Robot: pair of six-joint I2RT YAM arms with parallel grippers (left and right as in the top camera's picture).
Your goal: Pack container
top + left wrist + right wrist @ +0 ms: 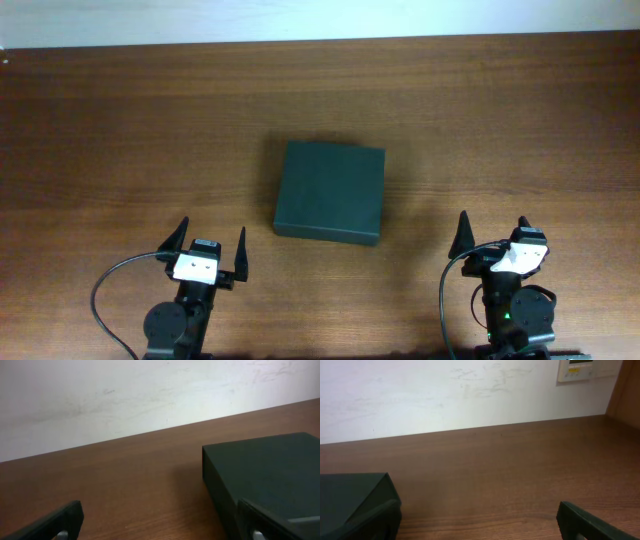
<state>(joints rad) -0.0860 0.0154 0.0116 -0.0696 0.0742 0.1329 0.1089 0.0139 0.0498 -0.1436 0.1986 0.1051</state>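
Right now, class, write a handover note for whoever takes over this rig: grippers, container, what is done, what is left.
Left gripper: open, empty, at the near edge.
Right gripper: open, empty, likewise.
Container: middle of the table, ahead of both grippers, lid shut, untouched.
Done: nothing that shows.
Left: the whole packing; no items to pack are in view.

The container (329, 191) was matte dark green on a reddish-brown wood-grain table (120, 130), with a white wall (125, 395) at twelve o'clock.
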